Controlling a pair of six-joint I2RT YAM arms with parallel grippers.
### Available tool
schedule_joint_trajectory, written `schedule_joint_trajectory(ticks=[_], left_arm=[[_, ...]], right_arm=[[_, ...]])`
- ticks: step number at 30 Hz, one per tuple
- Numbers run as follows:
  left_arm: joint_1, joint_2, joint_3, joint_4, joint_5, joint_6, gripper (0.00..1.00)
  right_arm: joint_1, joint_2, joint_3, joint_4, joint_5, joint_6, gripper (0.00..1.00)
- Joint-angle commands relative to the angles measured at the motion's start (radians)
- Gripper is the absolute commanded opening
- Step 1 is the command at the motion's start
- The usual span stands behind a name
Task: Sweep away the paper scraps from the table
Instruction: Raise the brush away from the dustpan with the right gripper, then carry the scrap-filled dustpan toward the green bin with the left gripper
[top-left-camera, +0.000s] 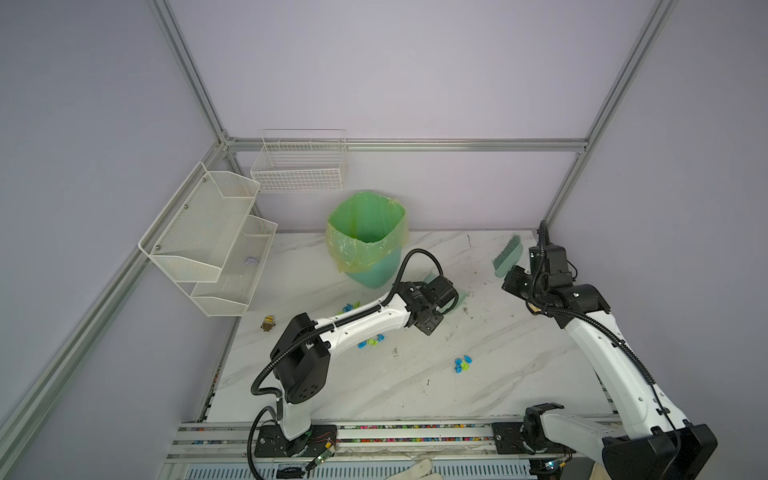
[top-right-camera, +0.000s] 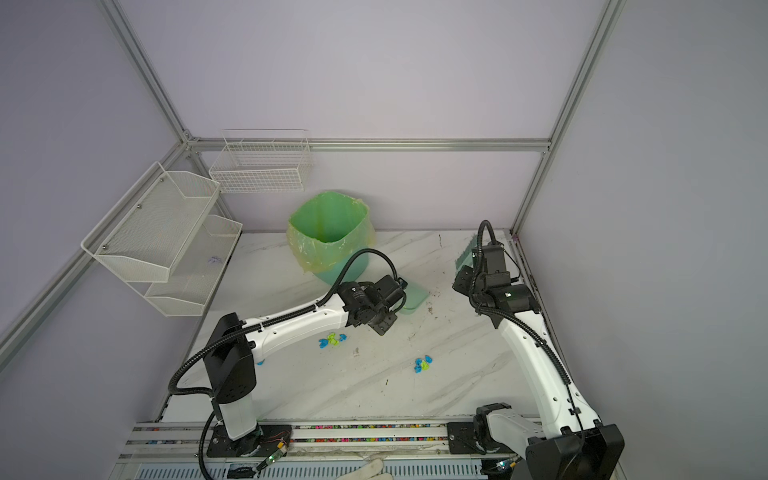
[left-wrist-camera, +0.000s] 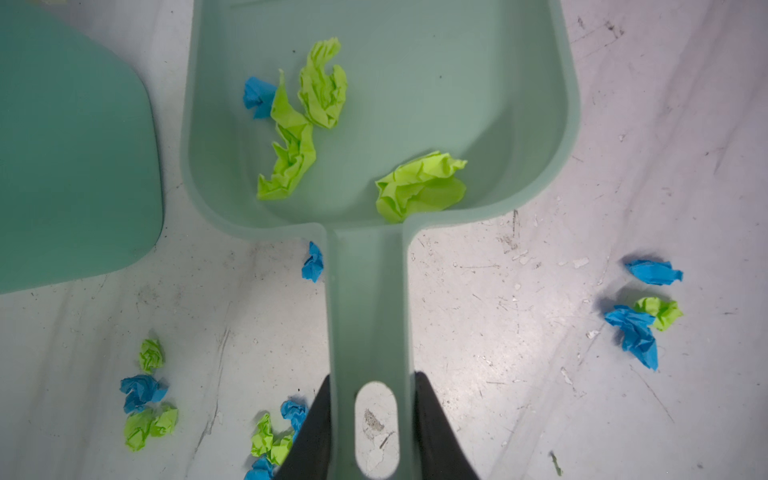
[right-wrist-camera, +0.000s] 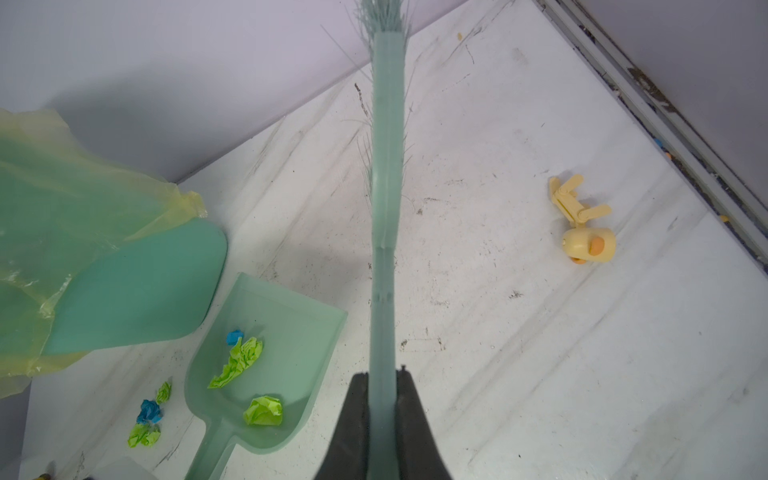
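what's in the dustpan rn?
The dustpan holds a few lime-green paper scraps and one blue scrap. In both top views the left arm covers its inside.

Three clusters of paper scraps (top-right-camera: 332, 340) are seen on the table (top-right-camera: 374, 399). A dustpan (top-right-camera: 417, 297) is partly hidden under the left arm (top-right-camera: 299, 324), beside the bin (top-right-camera: 328, 232). A brush (top-right-camera: 465, 251) is seen by the right arm (top-right-camera: 528, 345).

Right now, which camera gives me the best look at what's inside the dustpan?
Left wrist: it looks straight down into the dustpan, showing the green and blue paper scraps inside clearly. Right wrist shows it smaller and slanted. In both top views the left arm hides all but a corner.
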Motion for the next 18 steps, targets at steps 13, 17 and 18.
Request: schedule_joint_trajectory(ticks=[13, 17, 18], left_arm=[[0.010, -0.134, 0.111, 0.020, 0.026, -0.146, 0.00], [0.010, -0.164, 0.121, 0.020, 0.032, -0.157, 0.00], [0.010, -0.171, 0.123, 0.019, 0.029, -0.156, 0.00]], right_arm=[[-0.023, -0.035, -0.062, 0.104, -0.013, 0.017, 0.00], [-0.023, -0.033, -0.080, 0.128, -0.030, 0.019, 0.00], [-0.023, -0.033, -0.084, 0.136, -0.034, 0.022, 0.00]])
